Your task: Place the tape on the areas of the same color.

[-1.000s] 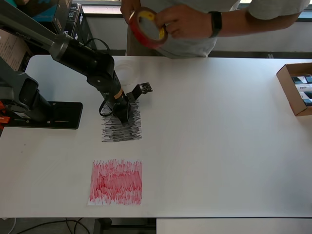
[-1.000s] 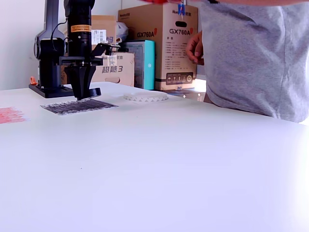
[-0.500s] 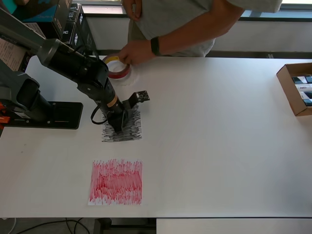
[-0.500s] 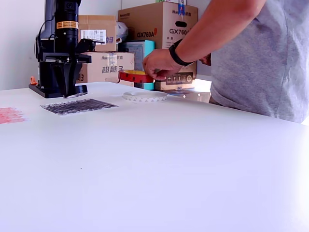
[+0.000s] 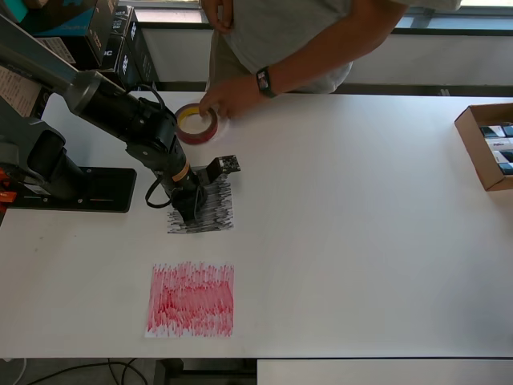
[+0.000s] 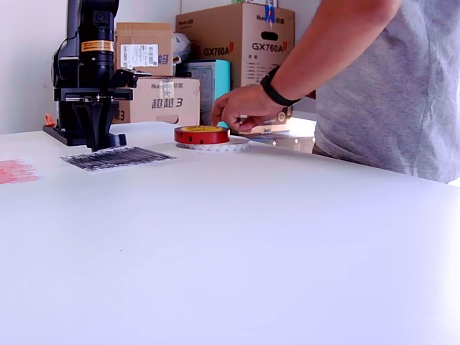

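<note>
Tape roll (image 5: 197, 123) lies behind the two sheets (image 5: 200, 210) overhead.

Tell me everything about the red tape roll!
The red tape roll is a dark-red ring with a yellowish inner core. It lies flat near the table's far edge, seemingly atop a white ring. A person's hand touches its rim. It sits beyond the black scribbled sheet, not on the red one.

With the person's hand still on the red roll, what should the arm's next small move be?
Probably wait, or lift slightly: the gripper sits low over the black sheet, while the person's hand touches the red roll lying on the white roll.
</note>
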Available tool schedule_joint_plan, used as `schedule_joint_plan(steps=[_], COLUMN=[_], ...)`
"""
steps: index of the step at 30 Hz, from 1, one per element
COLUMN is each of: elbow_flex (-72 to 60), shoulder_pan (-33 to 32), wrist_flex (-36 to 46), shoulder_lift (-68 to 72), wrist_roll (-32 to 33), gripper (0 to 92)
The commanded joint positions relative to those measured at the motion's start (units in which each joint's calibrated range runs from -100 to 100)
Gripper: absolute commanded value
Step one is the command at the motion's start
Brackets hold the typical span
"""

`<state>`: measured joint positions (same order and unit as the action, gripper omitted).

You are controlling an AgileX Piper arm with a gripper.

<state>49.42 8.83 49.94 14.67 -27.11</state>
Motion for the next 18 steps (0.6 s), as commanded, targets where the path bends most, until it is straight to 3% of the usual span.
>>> schedule_joint_plan(steps=[1, 15, 18], elbow_flex=[-0.13, -0.13, -0.13], shoulder_pan=[-0.08, -0.32, -0.56], wrist_flex=[-1.87, -4.16, -4.16], shoulder_lift=[-0.45, -0.26, -0.26], wrist_roll=[0.1, 0.1, 0.1], gripper=[0.0, 0.0, 9.1])
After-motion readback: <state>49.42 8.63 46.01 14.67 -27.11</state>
